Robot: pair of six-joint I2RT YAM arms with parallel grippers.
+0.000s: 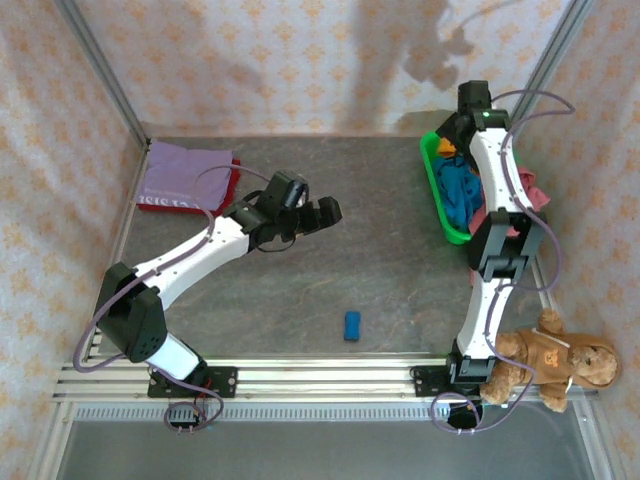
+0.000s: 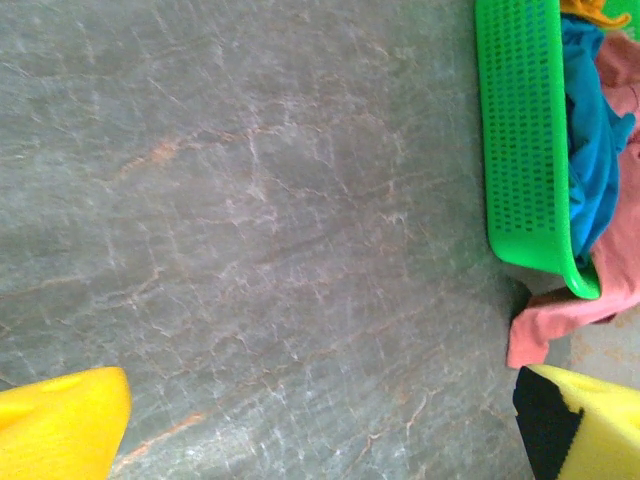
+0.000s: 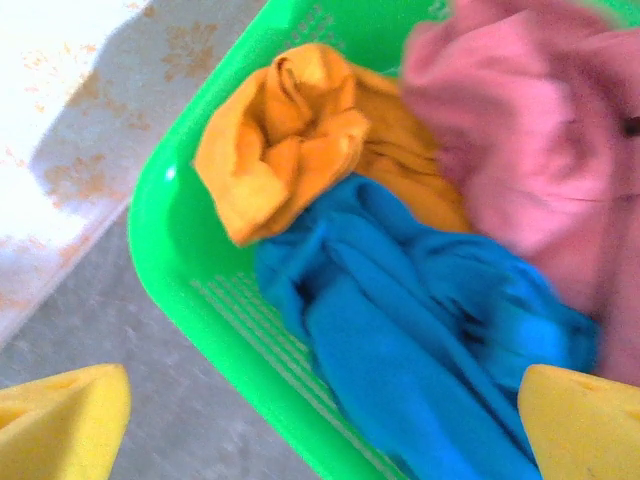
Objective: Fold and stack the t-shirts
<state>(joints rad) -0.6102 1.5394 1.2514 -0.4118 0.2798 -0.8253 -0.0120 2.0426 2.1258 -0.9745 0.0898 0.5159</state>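
Jaws apart, empty: left gripper [image 2: 320,425] over grey table [image 2: 250,200], right gripper [image 3: 320,430] above green basket [image 3: 170,230] holding orange t-shirt [image 3: 290,130], blue t-shirt [image 3: 400,330], pink t-shirt [image 3: 520,150].

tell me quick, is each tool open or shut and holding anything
Left tool: open, holding nothing, over the table.
Right tool: open, holding nothing, over the blue t-shirt in the green basket.

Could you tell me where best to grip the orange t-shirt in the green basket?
Probably the raised bunched fold of the orange t-shirt, from straight above: it crests clear of the blue t-shirt, and the wall of the green basket blocks a sideways approach.
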